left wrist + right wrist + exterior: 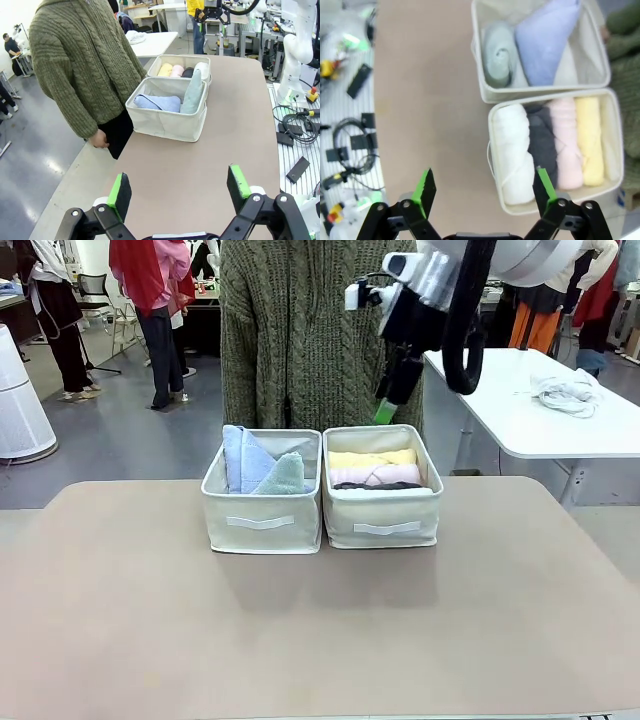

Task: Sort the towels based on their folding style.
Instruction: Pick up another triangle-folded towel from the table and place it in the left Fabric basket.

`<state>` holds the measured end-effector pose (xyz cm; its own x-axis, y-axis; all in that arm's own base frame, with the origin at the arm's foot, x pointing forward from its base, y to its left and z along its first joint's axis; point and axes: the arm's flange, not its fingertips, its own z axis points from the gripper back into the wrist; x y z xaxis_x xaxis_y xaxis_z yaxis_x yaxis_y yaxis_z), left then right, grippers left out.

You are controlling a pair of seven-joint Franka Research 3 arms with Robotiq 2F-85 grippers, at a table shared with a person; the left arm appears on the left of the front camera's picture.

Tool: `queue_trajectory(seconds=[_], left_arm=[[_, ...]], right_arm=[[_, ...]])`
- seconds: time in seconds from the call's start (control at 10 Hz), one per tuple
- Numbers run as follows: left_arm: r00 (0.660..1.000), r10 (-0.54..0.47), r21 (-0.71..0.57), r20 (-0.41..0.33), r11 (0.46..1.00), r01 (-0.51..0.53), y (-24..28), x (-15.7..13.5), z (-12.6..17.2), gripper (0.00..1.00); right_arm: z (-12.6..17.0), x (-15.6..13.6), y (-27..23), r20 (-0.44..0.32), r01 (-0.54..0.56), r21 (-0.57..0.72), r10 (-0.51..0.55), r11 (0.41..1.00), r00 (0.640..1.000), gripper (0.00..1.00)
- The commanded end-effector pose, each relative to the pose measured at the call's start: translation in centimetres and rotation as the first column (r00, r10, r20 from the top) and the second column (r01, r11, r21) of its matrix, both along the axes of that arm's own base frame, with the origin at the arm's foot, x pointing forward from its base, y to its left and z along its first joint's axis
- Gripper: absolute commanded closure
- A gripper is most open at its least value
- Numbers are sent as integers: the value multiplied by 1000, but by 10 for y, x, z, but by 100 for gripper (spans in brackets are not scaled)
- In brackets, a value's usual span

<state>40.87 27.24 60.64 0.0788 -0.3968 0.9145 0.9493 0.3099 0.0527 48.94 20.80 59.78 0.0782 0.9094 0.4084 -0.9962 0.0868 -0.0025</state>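
Towels fill the two beige bins standing side by side at the far middle of the table (pixel 320 640), just in front of a person in a green cable-knit sweater (pixel 300 330). The left bin (pixel 262 523) holds the two cones, the light blue towel (pixel 242 458) beside the mint green towel (pixel 283 476). The right bin (pixel 384 516) holds the four rolls lying in a row: from the far side toward the robot, the yellow towel (pixel 372 457), the pale pink towel (pixel 375 474), the dark grey towel (pixel 377 485), and the white towel (pixel 514 150), which lies against the near wall. The right gripper (pixel 484 186) hangs high above the right bin and the table beside it, jaws wide apart and holding nothing. The left gripper (pixel 180 189) hovers over bare tabletop well short of the bins, its jaws also spread and empty. The person's hand (pixel 99 139) hangs at the table's edge near the left bin.
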Motion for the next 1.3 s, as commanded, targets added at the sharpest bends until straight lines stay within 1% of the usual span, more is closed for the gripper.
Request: queue_trajectory(seconds=[0.0, 0.1, 0.2, 0.3, 0.4, 0.5, 0.7, 0.8, 1.0, 1.1, 1.2], left_arm=[[1000, 0, 0, 4, 1000, 0, -1, -1, 2, 0], [1000, 0, 0, 4, 1000, 0, -1, -1, 2, 0], [1000, 0, 0, 4, 1000, 0, -1, -1, 2, 0], [1000, 0, 0, 4, 1000, 0, -1, -1, 2, 0], [1000, 0, 0, 4, 1000, 0, -1, -1, 2, 0], [1000, 0, 0, 4, 1000, 0, -1, -1, 2, 0], [1000, 0, 0, 4, 1000, 0, -1, -1, 2, 0], [1000, 0, 0, 4, 1000, 0, -1, -1, 2, 0], [1000, 0, 0, 4, 1000, 0, -1, -1, 2, 0], [1000, 0, 0, 4, 1000, 0, -1, -1, 2, 0], [1000, 0, 0, 4, 1000, 0, -1, -1, 2, 0]], right_arm=[[17, 12, -88, -11, -142, 182, 146, 973, 989, 0], [22, 15, -133, 30, -183, 311, 183, 932, 983, 0], [25, 14, -168, 62, -189, 431, 180, 882, 982, 0], [20, 10, -200, 76, -153, 510, 133, 847, 988, 0], [7, 6, -228, 59, -65, 584, 38, 809, 998, 0], [-12, -4, -259, 26, 28, 634, -58, 773, 998, 0], [-41, -27, -306, -7, 126, 668, -163, 733, 987, 0], [-50, -39, -327, -20, 148, 688, -185, 710, 982, 0], [-55, -64, -365, 25, 128, 717, -209, 686, 978, 0], [-52, -76, -382, 48, 107, 708, -199, 698, 979, 0], [-50, -85, -400, 70, 105, 705, -217, 702, 974, 0]])
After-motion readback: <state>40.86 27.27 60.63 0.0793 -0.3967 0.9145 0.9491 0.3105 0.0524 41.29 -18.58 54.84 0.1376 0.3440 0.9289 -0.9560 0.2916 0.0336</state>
